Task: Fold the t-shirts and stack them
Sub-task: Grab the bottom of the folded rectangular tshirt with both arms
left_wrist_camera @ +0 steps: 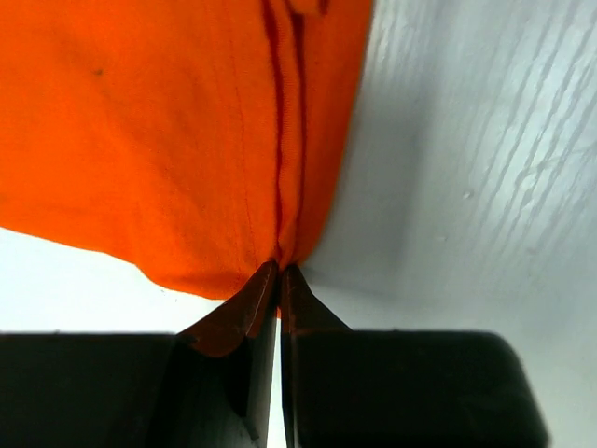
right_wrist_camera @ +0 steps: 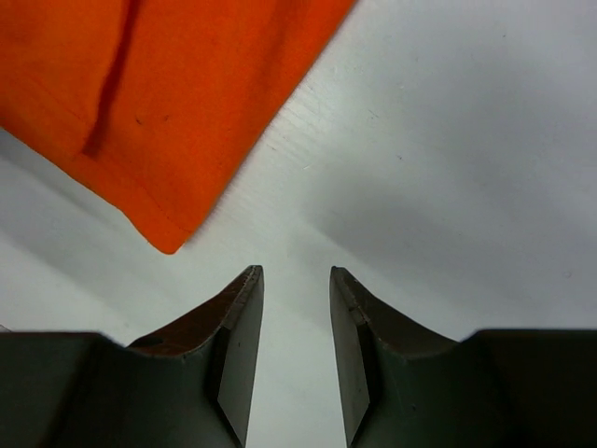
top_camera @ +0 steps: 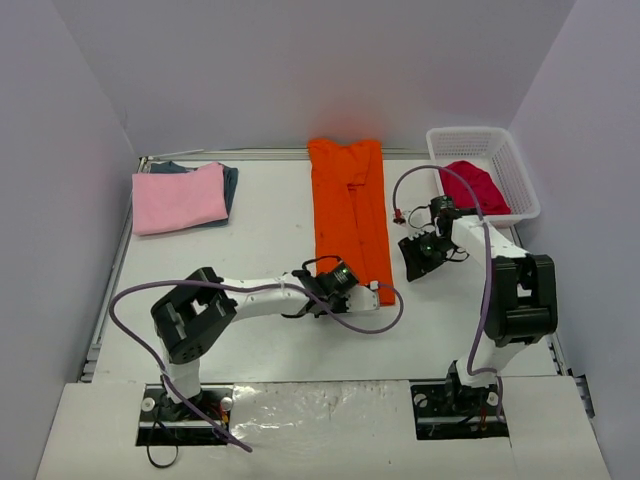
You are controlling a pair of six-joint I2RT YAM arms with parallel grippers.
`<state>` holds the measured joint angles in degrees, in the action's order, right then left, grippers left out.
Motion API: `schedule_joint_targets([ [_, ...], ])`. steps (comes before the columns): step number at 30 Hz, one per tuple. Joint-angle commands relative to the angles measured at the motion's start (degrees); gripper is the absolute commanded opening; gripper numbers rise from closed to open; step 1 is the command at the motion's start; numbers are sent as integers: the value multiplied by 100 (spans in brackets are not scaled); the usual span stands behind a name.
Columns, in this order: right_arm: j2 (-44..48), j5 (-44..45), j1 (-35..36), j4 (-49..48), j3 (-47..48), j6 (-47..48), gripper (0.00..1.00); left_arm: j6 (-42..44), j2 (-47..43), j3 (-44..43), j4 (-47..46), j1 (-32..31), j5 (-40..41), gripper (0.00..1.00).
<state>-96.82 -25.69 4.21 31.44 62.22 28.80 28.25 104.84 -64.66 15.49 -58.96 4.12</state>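
On the white table (top_camera: pixel 250 330), the orange t-shirt (top_camera: pixel 348 205) lies as a long narrow strip down the centre of the top view. The white lattice basket (top_camera: pixel 524 185) stands at upper right, with the crimson t-shirt (top_camera: pixel 475 187) inside. At upper left, the folded pink t-shirt (top_camera: pixel 178 198) rests on the dark blue-grey t-shirt (top_camera: pixel 231 183). The left gripper (left_wrist_camera: pixel 280 280) is pressed together, pinching the orange shirt's lower edge. The right gripper (right_wrist_camera: pixel 295 273) is spread over bare table just beside that shirt's corner, holding nothing.
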Motion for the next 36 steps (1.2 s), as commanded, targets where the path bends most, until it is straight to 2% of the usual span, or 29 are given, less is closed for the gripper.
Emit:
schedule_joint_targets([
  [1, 689, -356, -16, 161, 194, 187, 32, -153, -262, -309, 1140, 393, -1393, 2],
  [7, 1217, -919, -60, 126, 81, 644, 35, 5, -350, -442, 1624, 710, -2283, 2],
  [9, 1436, -1400, -139, 47, -191, 1109, 36, 14, -315, -529, 1764, 807, -2503, 2],
  [14, 2552, -1869, -183, -374, -1026, 2242, 40, 49, -130, -758, 2186, 1053, -3310, 3],
  [15, 2849, -1878, -175, -428, -1288, 2645, 43, 58, -69, -828, 2230, 1140, -3399, 2],
  [19, 3432, -1922, -175, -402, -1694, 3254, 52, 93, 1, -951, 2441, 1351, -3760, 2],
  [26, 3327, -2317, 18, -217, -1862, 3431, 53, 75, 45, -1188, 2696, 1686, -4279, 2],
  [30, 3064, -2082, 509, -209, -1950, 3554, 52, 84, 195, -1408, 2855, 1730, -4393, 3],
  [34, 2835, -1791, 1335, -314, -2020, 3431, 50, 75, 292, -1532, 2925, 1739, -4429, 2],
  [36, 2730, -1685, 1442, -375, -2029, 3387, 48, 67, 318, -1532, 2925, 1739, -4411, 2],
])
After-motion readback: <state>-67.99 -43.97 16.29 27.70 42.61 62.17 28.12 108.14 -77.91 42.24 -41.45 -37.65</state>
